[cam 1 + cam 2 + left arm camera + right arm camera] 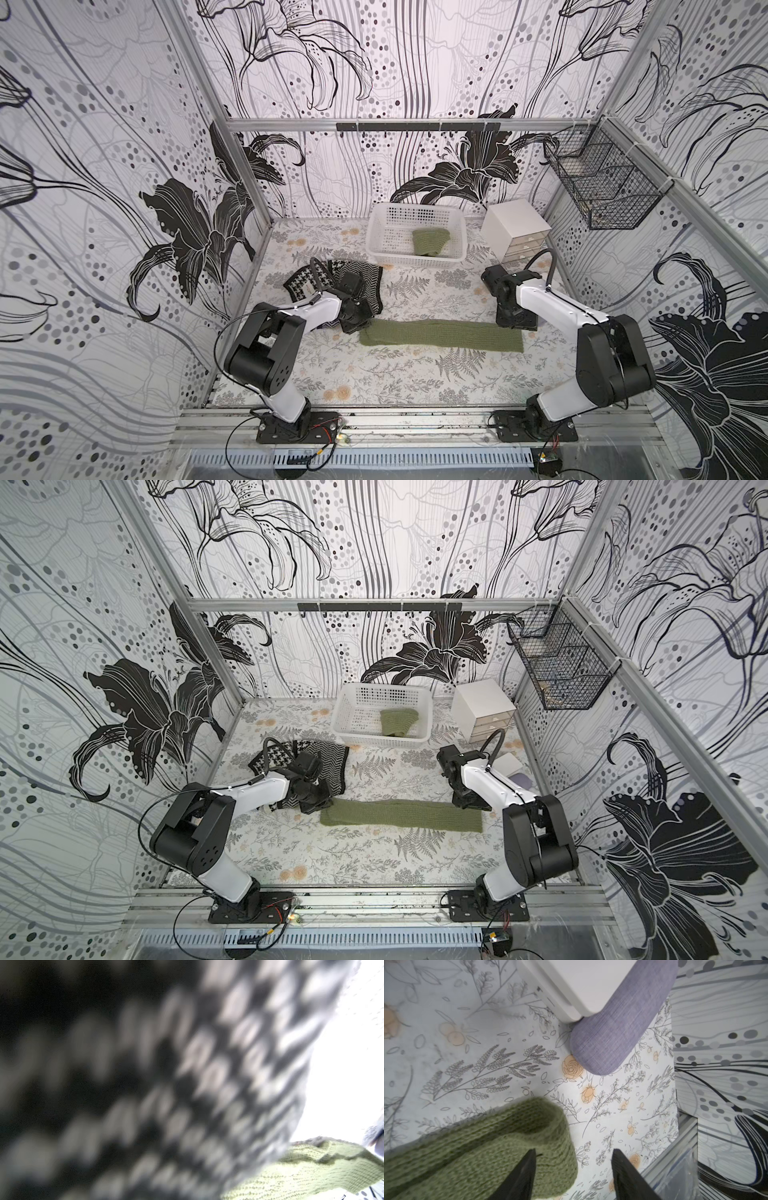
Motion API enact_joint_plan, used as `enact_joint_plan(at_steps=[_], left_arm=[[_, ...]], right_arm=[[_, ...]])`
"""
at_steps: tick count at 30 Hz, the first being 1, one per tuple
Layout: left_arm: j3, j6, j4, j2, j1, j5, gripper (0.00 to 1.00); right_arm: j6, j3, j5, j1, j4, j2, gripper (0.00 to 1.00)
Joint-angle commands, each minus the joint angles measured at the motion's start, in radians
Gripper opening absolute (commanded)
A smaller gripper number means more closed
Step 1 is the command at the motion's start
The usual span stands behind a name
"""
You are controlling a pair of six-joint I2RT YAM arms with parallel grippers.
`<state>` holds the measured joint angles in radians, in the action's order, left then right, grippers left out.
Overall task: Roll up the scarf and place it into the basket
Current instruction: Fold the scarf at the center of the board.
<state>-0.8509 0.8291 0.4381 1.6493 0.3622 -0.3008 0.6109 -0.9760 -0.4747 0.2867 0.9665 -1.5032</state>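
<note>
R gripper jaws apart, straddling end edge of green scarf; L gripper closed at opp. end, b/w scarf under it.

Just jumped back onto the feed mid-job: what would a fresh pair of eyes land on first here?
The long green knitted scarf lies flat across the middle of the table, its right end curled over at the open right claw. Behind it, the white perforated basket already holds a green knit piece. Black-and-white patterned scarves lie under the left arm.
</note>
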Motion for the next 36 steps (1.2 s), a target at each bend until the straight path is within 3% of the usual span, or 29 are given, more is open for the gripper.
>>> enact_joint_plan(at_steps=[1,7,12,18,19,21,23,24,27,30,33,36], left_arm=[[-0.003,0.011,0.006,-0.007,0.005,0.02,0.0],[-0.025,-0.019,0.073,-0.03,0.001,0.085,0.0],[-0.072,-0.035,0.066,0.035,-0.003,0.064,0.05],[-0.129,-0.062,0.062,0.091,-0.009,0.037,0.06],[-0.132,-0.066,0.065,0.089,-0.012,0.037,0.06],[-0.127,-0.071,0.066,0.083,-0.021,0.036,0.06],[-0.123,-0.078,0.065,0.082,-0.028,0.026,0.06],[-0.124,-0.085,0.067,0.085,-0.029,0.019,0.08],[-0.145,-0.114,0.066,0.103,-0.02,-0.03,0.26],[-0.149,-0.104,0.027,0.102,0.019,-0.089,0.67],[-0.154,-0.08,0.0,0.075,0.048,-0.124,0.99],[-0.15,-0.067,-0.014,-0.006,0.049,-0.134,0.99]], right_arm=[[-0.031,0.056,0.114,-0.059,-0.052,0.082,0.63],[-0.025,0.125,0.229,-0.141,-0.102,0.13,0.64],[0.03,0.204,0.335,-0.147,-0.102,0.242,0.66],[0.078,0.259,0.355,-0.147,-0.179,0.172,0.6],[0.086,0.271,0.36,-0.147,-0.193,0.157,0.56],[0.098,0.29,0.357,-0.149,-0.217,0.131,0.37],[0.119,0.29,0.334,-0.149,-0.208,0.12,0.01],[0.132,0.285,0.309,-0.15,-0.191,0.132,0.0],[0.145,0.232,0.202,-0.15,-0.098,0.203,0.0],[0.091,0.131,0.088,-0.15,0.022,0.236,0.0],[0.069,0.034,-0.052,-0.15,0.154,0.231,0.0],[0.028,-0.019,-0.089,-0.149,0.208,0.244,0.0]])
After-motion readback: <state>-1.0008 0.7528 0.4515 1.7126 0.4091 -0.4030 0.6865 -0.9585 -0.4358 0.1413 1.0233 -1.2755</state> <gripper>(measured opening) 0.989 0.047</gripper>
